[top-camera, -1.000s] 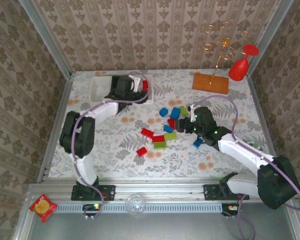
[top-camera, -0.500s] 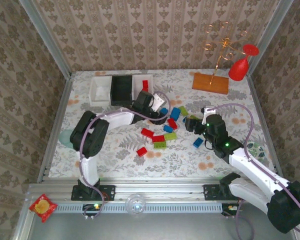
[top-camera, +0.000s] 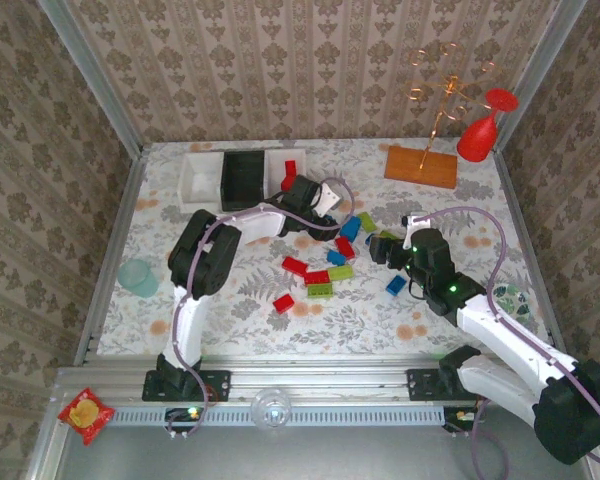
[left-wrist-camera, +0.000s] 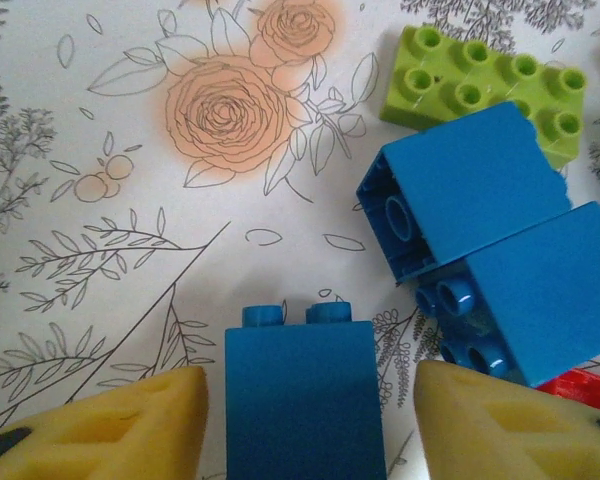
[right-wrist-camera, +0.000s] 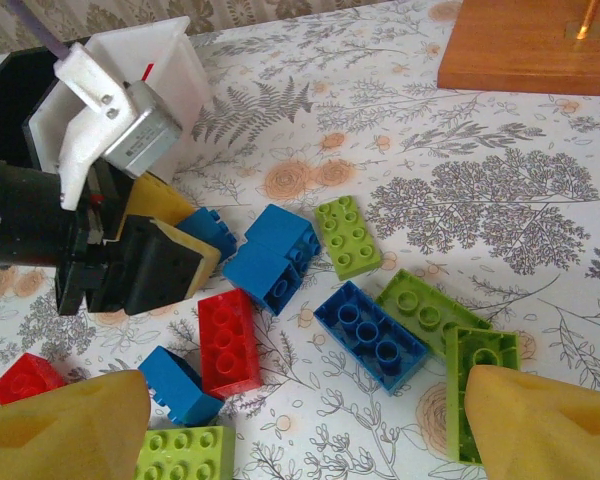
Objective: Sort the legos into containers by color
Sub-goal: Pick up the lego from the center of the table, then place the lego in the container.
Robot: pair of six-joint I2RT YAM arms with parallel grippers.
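Red, blue and lime legos lie scattered mid-table around a red brick [top-camera: 317, 277]. My left gripper [top-camera: 323, 214] is open and low over the pile's far left. A blue brick [left-wrist-camera: 302, 400] stands between its yellow pads [left-wrist-camera: 110, 425] with a gap on each side. My right gripper [top-camera: 384, 246] is open over the pile's right side, above an upturned blue brick [right-wrist-camera: 370, 335] and a lime brick [right-wrist-camera: 227, 342]. The white bin [top-camera: 198, 178], black bin [top-camera: 242, 178] and second white bin [top-camera: 277, 160] stand in a row at the back left. A red brick [top-camera: 291, 168] lies in that last one.
A pale teal cup [top-camera: 138, 277] stands near the left table edge. A wooden base with a gold wire stand [top-camera: 421, 166] and a red wine glass [top-camera: 485, 125] occupy the back right. The left gripper body [right-wrist-camera: 130, 250] sits close to the bins.
My left arm has swung from the bins rightward to the pile and now straddles a blue brick. The right gripper drew back slightly, then held still. The teal cup came into sight.
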